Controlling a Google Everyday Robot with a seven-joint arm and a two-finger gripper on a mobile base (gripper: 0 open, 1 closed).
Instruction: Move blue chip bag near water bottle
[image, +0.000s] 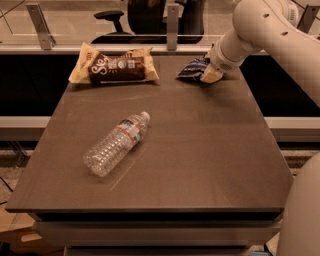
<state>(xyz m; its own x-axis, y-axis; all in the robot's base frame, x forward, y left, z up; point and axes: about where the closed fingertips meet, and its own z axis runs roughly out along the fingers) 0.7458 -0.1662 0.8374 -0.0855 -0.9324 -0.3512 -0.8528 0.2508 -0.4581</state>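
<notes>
The blue chip bag (190, 70) lies crumpled at the back right of the dark table (200, 155). My gripper (210, 72) comes in from the upper right on the white arm and is down at the bag's right end, touching or overlapping it. That end of the bag is hidden behind the gripper. The water bottle (116, 144) lies on its side left of the table's middle, with its white cap pointing to the back right. It is well apart from the bag.
A larger brown-and-cream snack bag (114, 69) lies at the back left of the table. A rail with metal posts (172, 20) runs behind the table's far edge. My white body (302, 215) stands at the front right corner.
</notes>
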